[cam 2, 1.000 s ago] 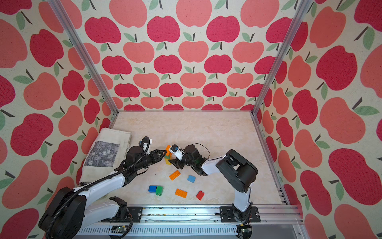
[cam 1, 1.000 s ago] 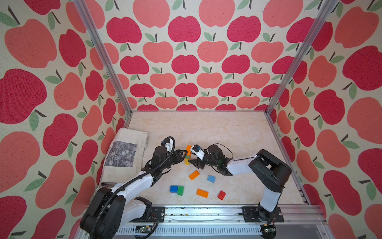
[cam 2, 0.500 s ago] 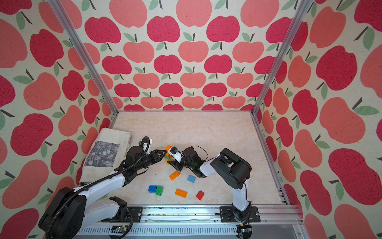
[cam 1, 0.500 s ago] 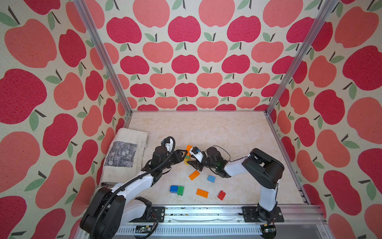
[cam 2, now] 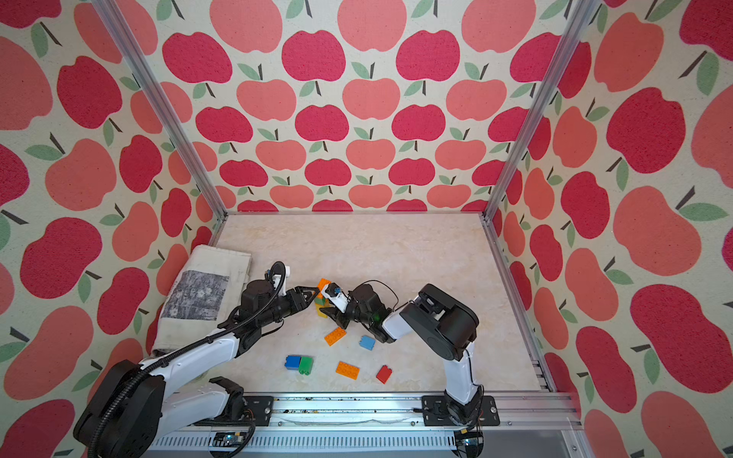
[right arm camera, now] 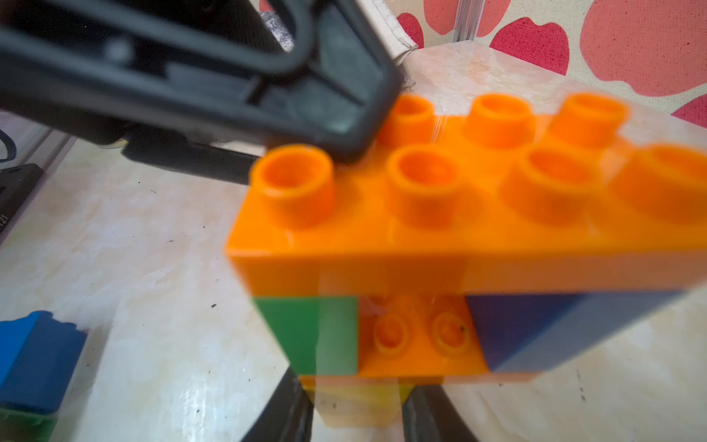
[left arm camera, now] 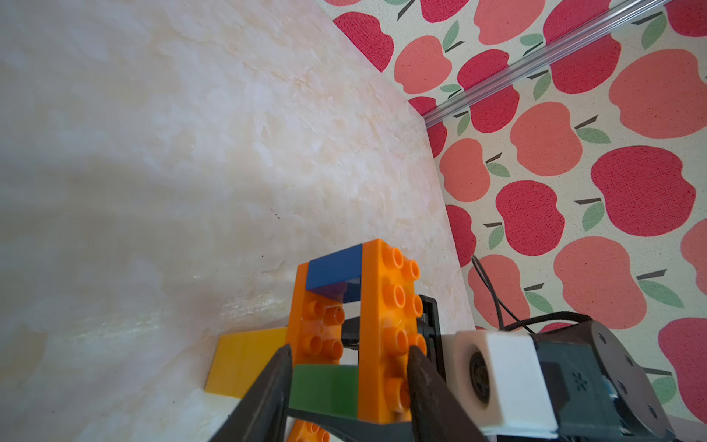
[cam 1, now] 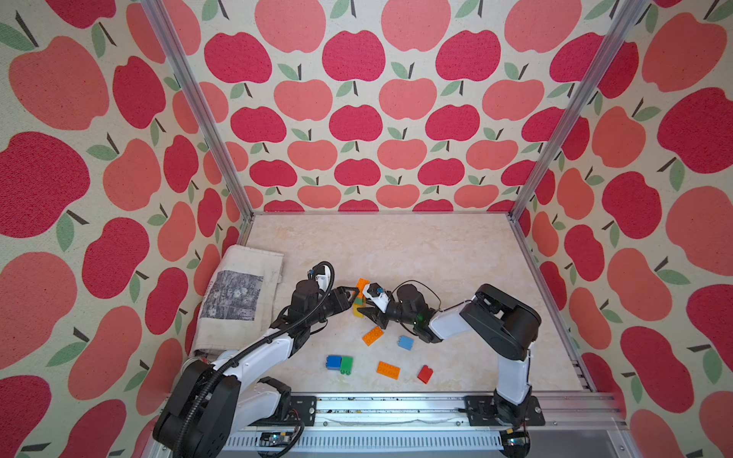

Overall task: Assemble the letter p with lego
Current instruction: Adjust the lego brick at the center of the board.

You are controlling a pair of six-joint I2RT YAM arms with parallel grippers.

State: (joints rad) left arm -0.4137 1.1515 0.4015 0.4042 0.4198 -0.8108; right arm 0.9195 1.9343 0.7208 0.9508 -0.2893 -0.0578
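Two robot arms meet low over a pale marbled table (cam 1: 396,246) at a small lego build (cam 1: 362,284).

The left arm (cam 1: 258,349) stretches almost flat from its base. Its left gripper (left arm camera: 349,347) is clamped on the build. One finger sits against the lower orange brick (left arm camera: 317,325) and green brick (left arm camera: 325,390), and the other sits on the studs of the top orange brick (left arm camera: 386,306).

The right arm (cam 1: 503,321) rises from its base, folds at the elbow and reaches low toward the build. The right gripper (right arm camera: 356,379) has a finger on either side of the yellow brick (right arm camera: 359,402) at the build's foot. That close view is blurred, so I cannot tell whether they press it.

In both top views the right wrist's white camera block (cam 1: 377,299) covers part of the build. Between the build and the arm bases lie:
- a loose orange brick (cam 1: 373,336), nearest the build and just beside the right gripper
- a light blue brick (cam 1: 405,342)
- a blue-and-green pair (cam 1: 340,363)
- a second loose orange brick (cam 1: 388,370)
- a red brick (cam 1: 425,374)

A folded printed cloth (cam 1: 238,297) lies well apart from the build, beyond the left arm.

The build's studs face away from the tabletop. Its two long orange bricks lie parallel, spaced by the green brick and a blue brick (left arm camera: 334,268). Their long axis runs straight away from the left gripper, with the green end nearest it and the blue end farthest.
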